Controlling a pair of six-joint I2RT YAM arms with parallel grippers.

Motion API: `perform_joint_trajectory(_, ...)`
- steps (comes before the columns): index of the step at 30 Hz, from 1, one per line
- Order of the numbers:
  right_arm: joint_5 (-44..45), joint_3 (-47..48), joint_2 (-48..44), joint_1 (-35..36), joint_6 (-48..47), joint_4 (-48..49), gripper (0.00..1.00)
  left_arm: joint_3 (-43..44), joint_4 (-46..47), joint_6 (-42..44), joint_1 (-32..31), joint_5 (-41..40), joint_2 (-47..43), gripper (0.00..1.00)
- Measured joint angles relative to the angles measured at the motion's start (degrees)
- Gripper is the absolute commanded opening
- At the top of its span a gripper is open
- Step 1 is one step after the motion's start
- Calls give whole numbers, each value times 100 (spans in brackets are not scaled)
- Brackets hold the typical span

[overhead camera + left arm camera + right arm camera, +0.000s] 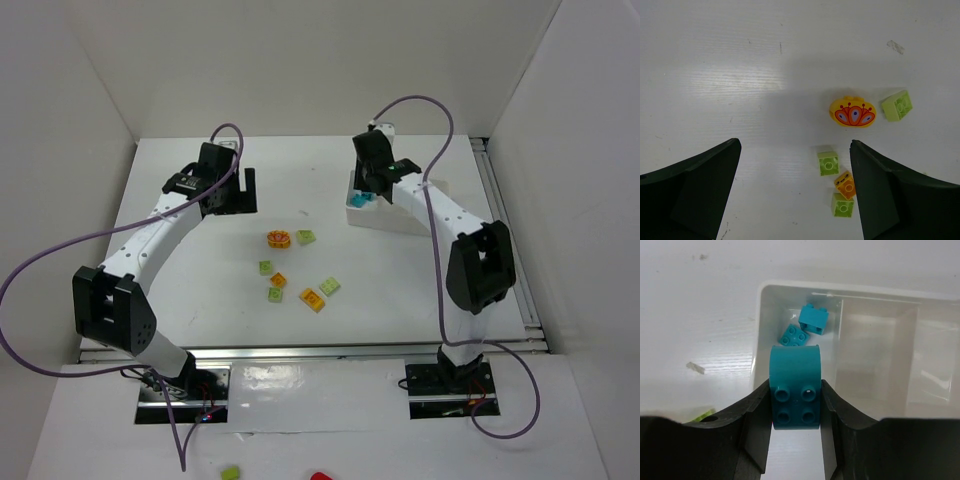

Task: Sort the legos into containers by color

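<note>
while the right gripper is clamped on a cyan curved brick, it hangs just above the white tray at the far right of the desk, over the near edge of the tray's left compartment. two cyan bricks already lie in that compartment, close together. the middle compartment and the right compartment look bare, as far as the wrist view shows. the left gripper hovers with its jaws spread wide and nothing between them, above the desk just left of the loose pieces. seven legos lie unsorted in the middle of the desk: a yellow oval piece with an orange pattern, four light green bricks and two orange bricks, scattered near each other and well apart from the tray. judged from this, the cyan sorting is nearly done, and the held brick is likely the last of that colour to go in. the green and orange-yellow groups are untouched. roughly a third of the work seems complete.
</note>
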Motion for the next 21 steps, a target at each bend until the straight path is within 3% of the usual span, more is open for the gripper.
perform_joint_trajectory(3, 7, 212, 503, -37, -4, 17, 34, 0, -63, 0, 0, -28, 0, 100)
perform_joint_trajectory(6, -44, 330, 901, -87, 48, 2, 85, 0, -90, 0, 0, -28, 0, 100)
perform_joint_trajectory(7, -59, 417, 1012, -107, 44, -31, 96, 0, -94, 0, 0, -28, 0, 100)
perform_joint_trajectory(8, -68, 525, 1113, -131, 42, -39, 99, 0, -94, 0, 0, -26, 0, 100)
perform_joint_trajectory(12, 2, 721, 1145, -208, 9, -33, 99, 0, -94, 0, 0, 15, 7, 100)
perform_joint_trajectory(14, 24, 713, 994, -321, 59, -35, 92, 0, -94, 0, 0, 46, 24, 100)
perform_joint_trajectory(15, 37, 695, 901, -426, 90, -35, 79, 0, -92, 0, 0, 68, 37, 100)
perform_joint_trajectory(16, 44, 669, 798, -564, 136, -37, 76, 2, -92, 0, 0, 85, 55, 100)
perform_joint_trajectory(18, 55, 479, 463, -1016, 354, -26, 76, 0, -94, 0, -4, 138, 87, 100)
perform_joint_trajectory(21, 72, 136, 11, -1939, 673, -42, 86, 2, -94, 0, -28, 188, 96, 100)
